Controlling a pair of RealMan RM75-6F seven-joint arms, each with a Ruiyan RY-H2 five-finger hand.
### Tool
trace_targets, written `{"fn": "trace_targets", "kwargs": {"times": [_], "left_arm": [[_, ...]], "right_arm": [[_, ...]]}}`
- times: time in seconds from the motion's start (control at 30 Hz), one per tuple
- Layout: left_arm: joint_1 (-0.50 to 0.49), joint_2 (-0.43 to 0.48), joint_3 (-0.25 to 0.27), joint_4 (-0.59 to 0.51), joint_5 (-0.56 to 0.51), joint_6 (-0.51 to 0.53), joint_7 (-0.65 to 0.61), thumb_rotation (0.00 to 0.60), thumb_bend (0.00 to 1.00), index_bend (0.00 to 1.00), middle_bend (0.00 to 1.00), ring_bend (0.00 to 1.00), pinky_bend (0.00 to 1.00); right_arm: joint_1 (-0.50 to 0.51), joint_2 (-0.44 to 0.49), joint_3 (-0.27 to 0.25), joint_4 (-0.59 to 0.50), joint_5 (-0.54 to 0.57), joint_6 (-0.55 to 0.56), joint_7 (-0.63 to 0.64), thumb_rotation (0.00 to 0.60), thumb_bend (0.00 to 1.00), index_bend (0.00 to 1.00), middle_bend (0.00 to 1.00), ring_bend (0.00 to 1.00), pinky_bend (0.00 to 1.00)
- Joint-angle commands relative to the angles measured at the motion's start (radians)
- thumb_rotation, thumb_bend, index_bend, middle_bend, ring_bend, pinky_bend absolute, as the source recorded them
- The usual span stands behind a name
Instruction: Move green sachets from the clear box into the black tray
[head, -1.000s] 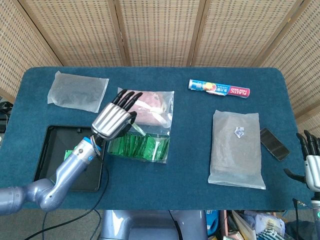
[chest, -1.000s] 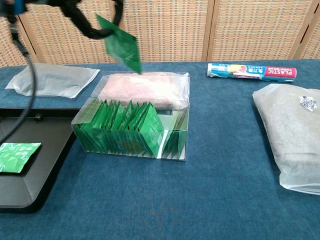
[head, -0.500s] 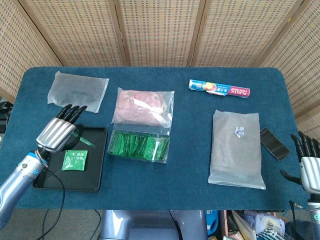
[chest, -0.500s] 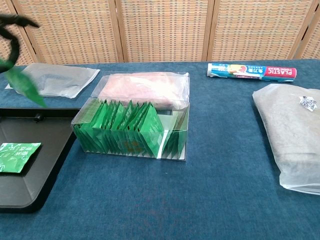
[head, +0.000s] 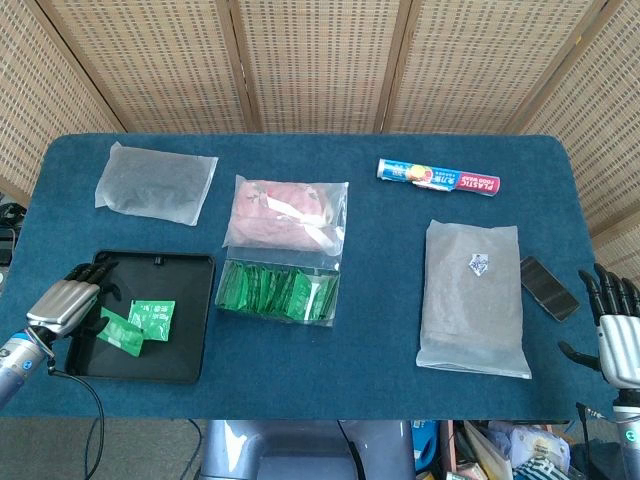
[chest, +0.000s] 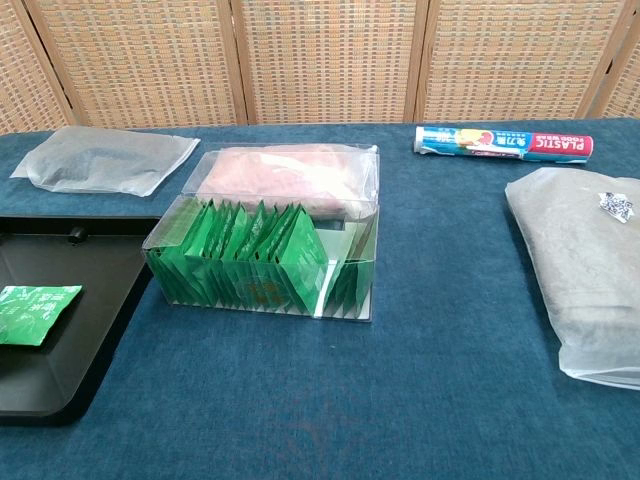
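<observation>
left hand (head: 65, 303) at black tray's (head: 195, 330) left rim, fingers loose, holding nothing | two green sachets (head: 138, 323) inside | clear box (head: 280, 292) lies rightward, nearest this hand | right hand (head: 617, 330) spread, far off

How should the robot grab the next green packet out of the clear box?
Probably from straight above, pinching the top edge of one green sachet. They stand upright in a tight row inside the clear box, which is open on top, so only their pointed upper edges are free; the walls block the sides. The left hand, near the black tray, is closest.
</observation>
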Motion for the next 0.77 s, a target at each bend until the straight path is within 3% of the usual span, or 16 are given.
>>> {"fn": "trace_targets", "kwargs": {"times": [0.03, 0.1, 0.27, 0.43, 0.77], "left_arm": [[-0.008, -0.018, -0.017, 0.0, -0.044, -0.035, -0.002, 0.6, 0.33, 0.0, 0.0, 0.0, 0.0], [0.0, -0.025, -0.036, 0.002, -0.041, -0.003, -0.01, 0.6, 0.33, 0.0, 0.0, 0.0, 0.0], [0.075, -0.038, -0.089, -0.004, 0.013, 0.2, -0.063, 0.6, 0.32, 0.0, 0.0, 0.0, 0.0], [0.208, -0.086, -0.122, 0.016, 0.111, 0.52, -0.075, 0.6, 0.32, 0.0, 0.0, 0.0, 0.0], [0.348, -0.185, -0.09, 0.057, 0.112, 0.669, 0.039, 0.6, 0.32, 0.0, 0.0, 0.0, 0.0]], "right_arm": [[0.0, 0.0, 0.0, 0.0, 0.001, -0.001, 0.0, 0.6, 0.0, 0.0, 0.0, 0.0, 0.0], [-0.001, 0.001, 0.0, 0.001, 0.003, -0.001, 0.001, 0.6, 0.0, 0.0, 0.0, 0.0, 0.0], [-0.002, 0.003, 0.001, 0.0, 0.0, 0.003, 0.01, 0.6, 0.0, 0.0, 0.0, 0.0, 0.0], [-0.003, 0.006, -0.002, -0.001, -0.009, 0.008, 0.017, 0.6, 0.0, 0.0, 0.0, 0.0, 0.0], [-0.006, 0.009, -0.01, -0.003, -0.037, 0.027, 0.016, 0.6, 0.0, 0.0, 0.0, 0.0, 0.0]]}}
